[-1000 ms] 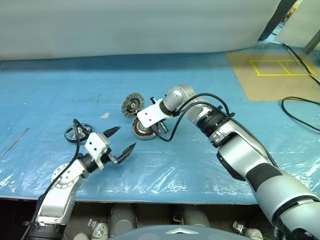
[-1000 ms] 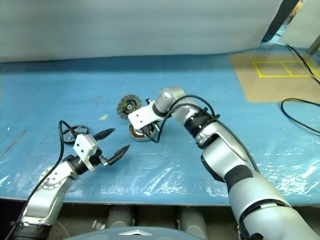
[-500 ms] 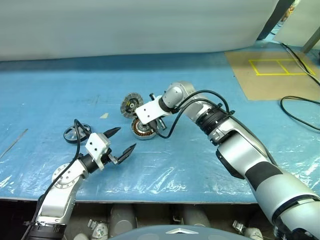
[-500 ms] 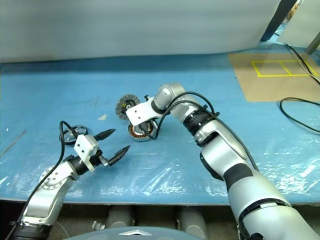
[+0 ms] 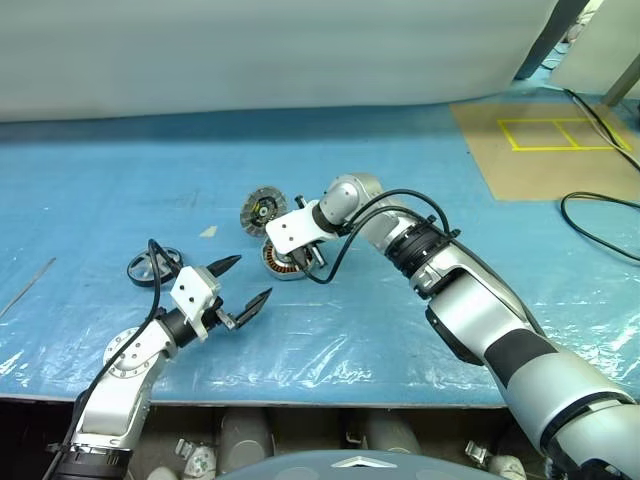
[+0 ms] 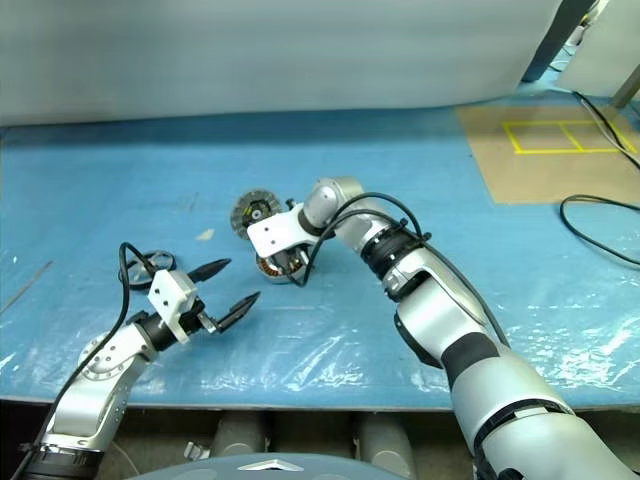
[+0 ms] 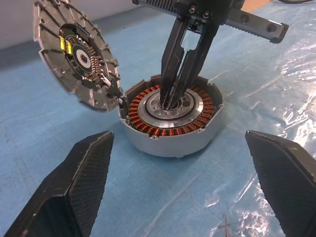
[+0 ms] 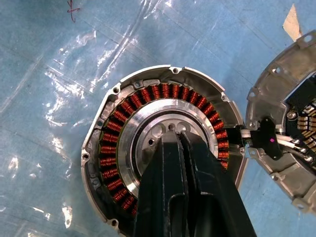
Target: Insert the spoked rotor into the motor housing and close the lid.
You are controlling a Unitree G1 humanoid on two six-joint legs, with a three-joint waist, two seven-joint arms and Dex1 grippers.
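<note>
Right gripper [image 7: 173, 101], jaws pressed together, points steeply down into the centre of the housing [image 7: 170, 116], which sits flat, open face up. Lid [image 7: 74, 57] leans tilted against it. Rotor [image 5: 152, 267] lies flat behind the left gripper [image 5: 245, 280], jaws wide, empty.

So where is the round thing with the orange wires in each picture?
Left eye view: the motor housing sits mid-table, under the right gripper.
Right eye view: same spot, just below the tilted lid.
Left wrist view: centre, shut black fingers poking into its middle.
Right wrist view: centre, behind the fingers.
Shared landmark: the lid touches the housing's edge.
</note>
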